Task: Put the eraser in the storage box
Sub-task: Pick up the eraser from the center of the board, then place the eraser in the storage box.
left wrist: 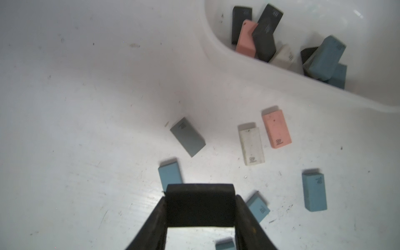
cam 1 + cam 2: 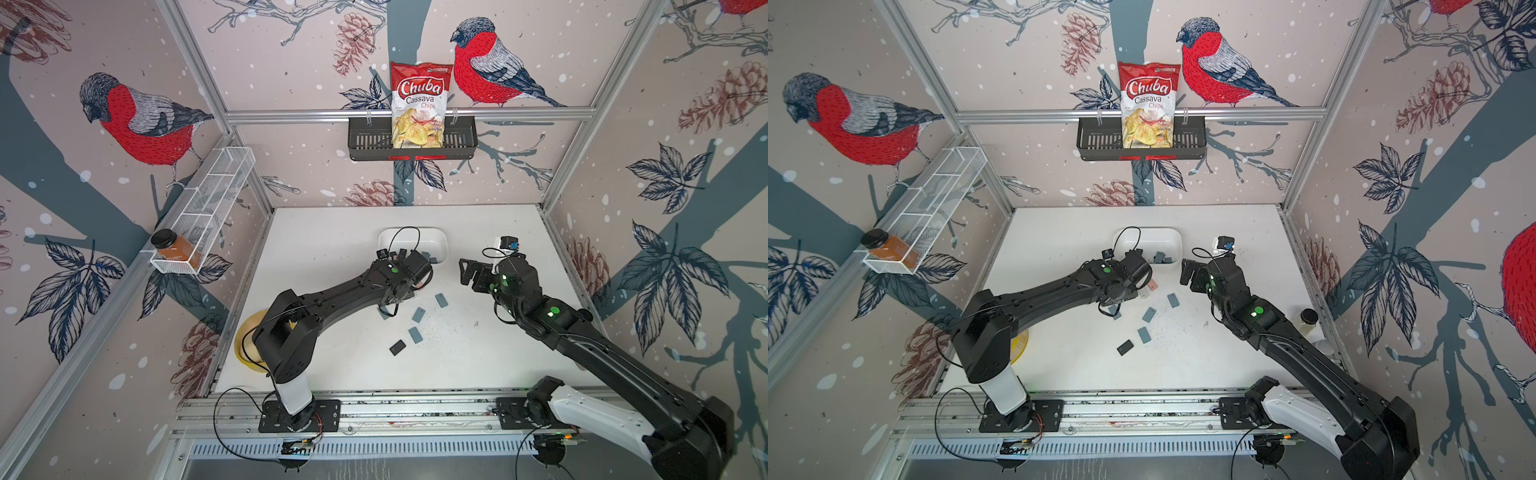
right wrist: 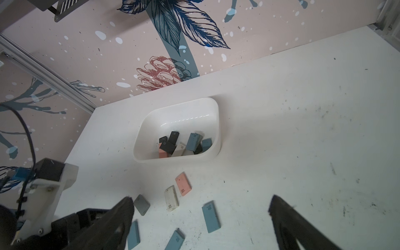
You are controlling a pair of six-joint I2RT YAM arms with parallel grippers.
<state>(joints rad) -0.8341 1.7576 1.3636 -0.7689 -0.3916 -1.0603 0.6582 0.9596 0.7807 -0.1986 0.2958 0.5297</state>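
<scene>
my left fingers (image 1: 151, 229) pinch a black eraser (image 1: 200, 204) above the counter (image 1: 86, 129), over the loose erasers (image 1: 252, 144) just short of the storage box (image 3: 177, 161), which holds several more. my right fingers (image 3: 121, 216) hang wide apart, empty.

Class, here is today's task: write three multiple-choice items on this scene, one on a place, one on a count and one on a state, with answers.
1. The chips bag stands in: A the black basket; B the white wire rack; C the yellow dish.
2. Pink erasers on the table outside the storage box: A none; B one; C three.
3. The left tool is: A open and empty; B shut on a black eraser; C out of view.
Answers:
1 A: it stands in the wall basket.
2 B: one lies beside a white eraser.
3 B: a black block sits between its fingers.
</scene>
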